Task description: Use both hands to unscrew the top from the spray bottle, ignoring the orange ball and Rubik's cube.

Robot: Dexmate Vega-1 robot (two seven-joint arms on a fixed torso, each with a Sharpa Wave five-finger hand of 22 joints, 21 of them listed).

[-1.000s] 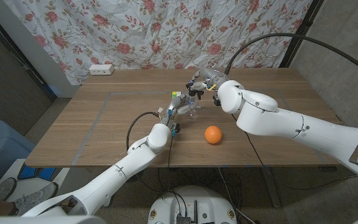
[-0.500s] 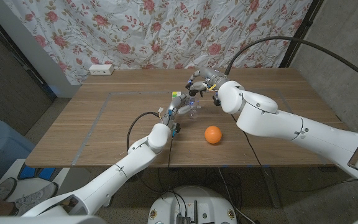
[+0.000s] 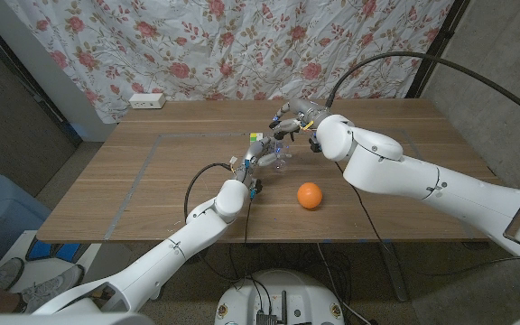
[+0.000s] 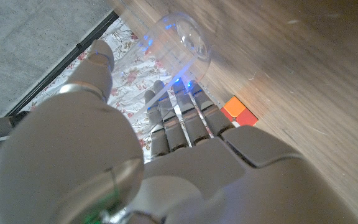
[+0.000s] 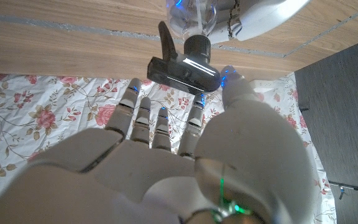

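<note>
A clear spray bottle [image 3: 277, 155] stands on the table behind the orange ball, and my left hand [image 3: 258, 162] grips its body. In the left wrist view my fingers [image 4: 180, 121] wrap the clear bottle [image 4: 182, 38]. The black spray top [image 5: 185, 66] sits on the bottle neck [image 5: 190, 14]. My right hand [image 3: 292, 118] reaches over it; in the right wrist view the top lies between my thumb [image 5: 234, 79] and my extended fingers [image 5: 160, 121]. Whether they press on it I cannot tell.
An orange ball [image 3: 310, 195] lies on the table in front of the bottle. A Rubik's cube [image 3: 256, 138] sits just behind my left hand, and the cube [image 4: 240, 112] also shows beside my fingers. A white power strip [image 3: 147, 101] lies at the far left edge.
My right arm has shifted slightly at the bottle's top. The bottle, left hand, ball and cube stay where they were.
</note>
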